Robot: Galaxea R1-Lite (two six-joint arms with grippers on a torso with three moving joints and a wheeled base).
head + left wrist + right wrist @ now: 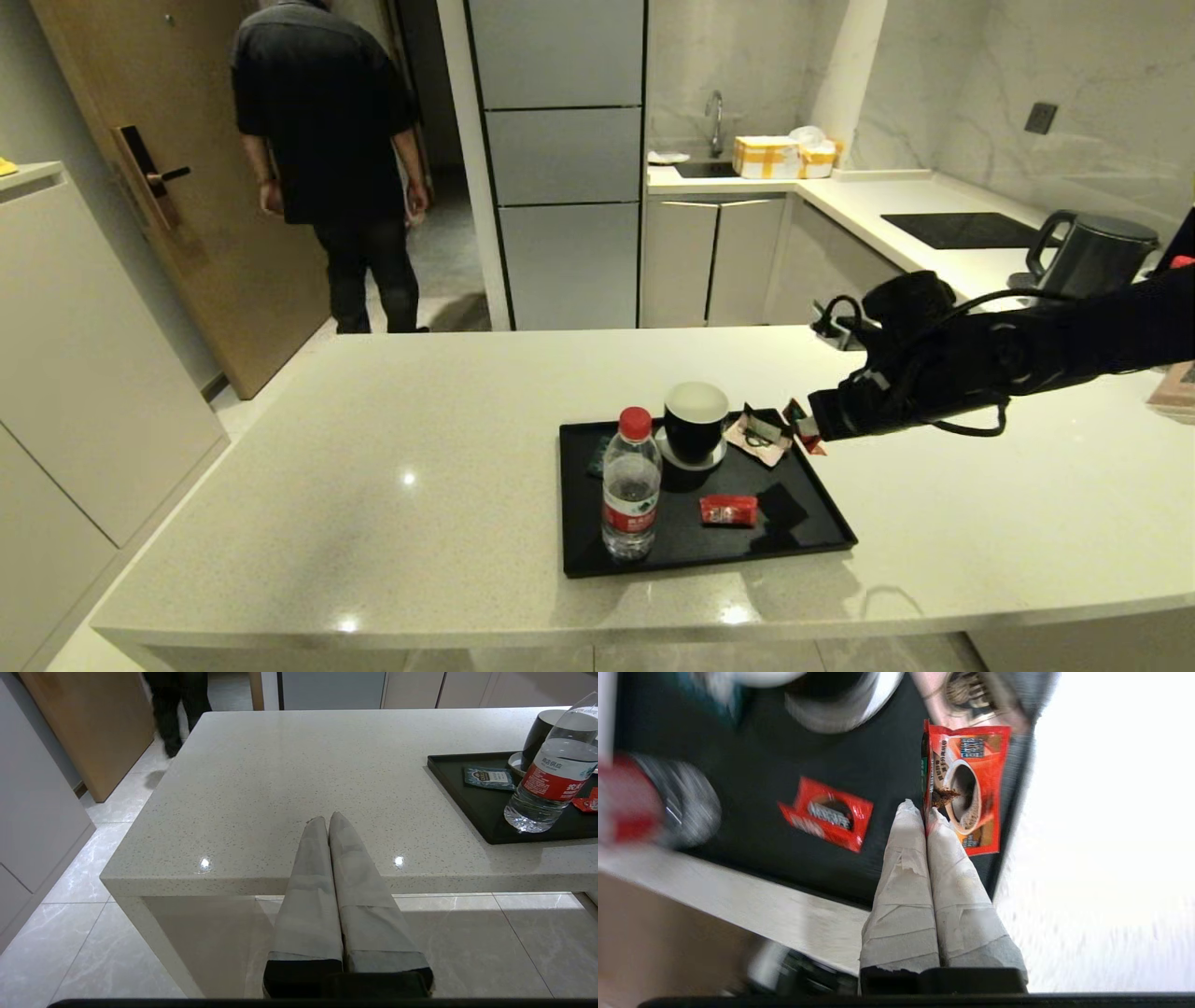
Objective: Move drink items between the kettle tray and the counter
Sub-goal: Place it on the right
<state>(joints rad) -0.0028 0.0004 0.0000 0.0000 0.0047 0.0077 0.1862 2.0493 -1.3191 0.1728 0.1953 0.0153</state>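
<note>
My right gripper (924,812) is shut on the edge of one red sachet (976,788) printed with a coffee cup. It holds it above the right rim of the black kettle tray (761,765). In the head view this gripper (816,426) hangs over the tray's (681,537) far right corner with the sachet (808,442) at its tips. The second red sachet (728,510) (826,819) lies flat on the tray floor. The off-white counter (373,448) stretches all around. My left gripper (327,819) is shut on nothing, parked higher than the counter's near edge.
On the tray stand a clear red-capped bottle (632,485), a black cup (695,425) on a saucer, a pinkish packet (761,434) and a dark blue packet (488,778). A grey kettle (1088,257) stands far right. A person (327,159) stands by the door.
</note>
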